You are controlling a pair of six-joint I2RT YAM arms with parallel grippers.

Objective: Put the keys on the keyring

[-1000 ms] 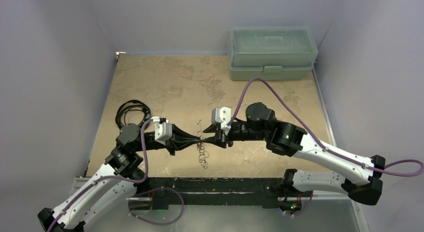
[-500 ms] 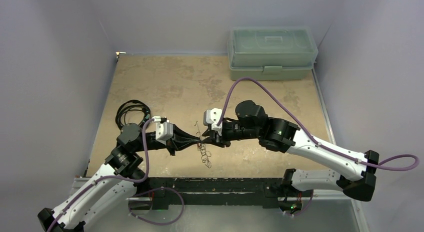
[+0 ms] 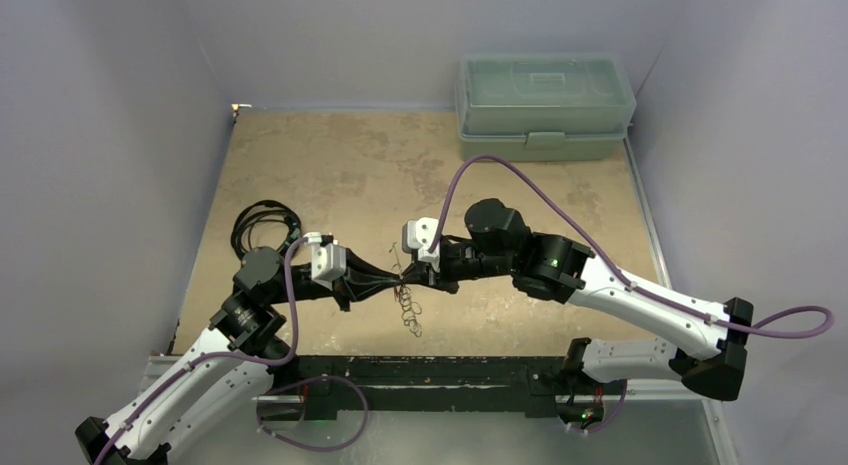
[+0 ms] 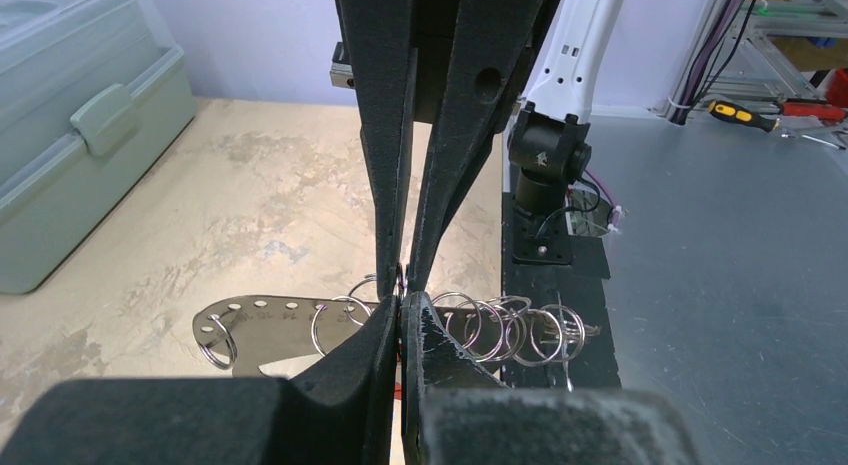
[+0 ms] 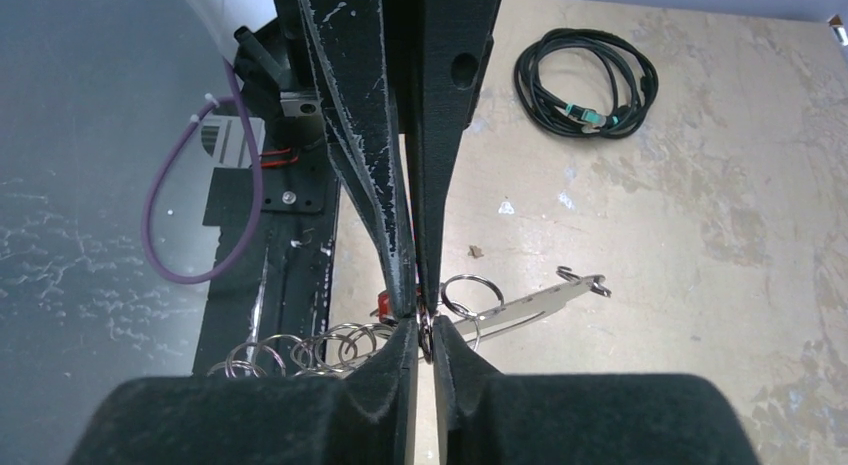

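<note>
Two grippers are nose to nose above the near-middle of the tan table (image 3: 330, 175), and we mean tip against tip. The left gripper (image 3: 392, 283) comes in from the left and the right gripper (image 3: 410, 279) from the right.

From the left wrist cam we see the left jaws squeezed together with only a hairline slit. A sliver of red shows in that slit, so as far as we can tell it's pinching the key (image 5: 383, 303). The right wrist cam shows the same red head peeking out beside the left gripper's tip. The metal blade is hidden, so we can't say how it's angled.

The right jaws are clamped too, with one thin wire ring caught between their tips. That ring belongs to the keyring (image 4: 270, 320), which is a flat silver strip with a row of holes, a few rings through it and a bunch more linked rings off one end. It's held up off the table, and from the overhead cam the ring chain dangles just below where the two grippers meet.

We can't tell whether the key is actually threaded onto a ring.

Off to the side there's a coiled black cable (image 3: 262, 223) near the left edge and a closed green plastic box (image 3: 545, 105) at the far right corner, both well apart from the grippers.
</note>
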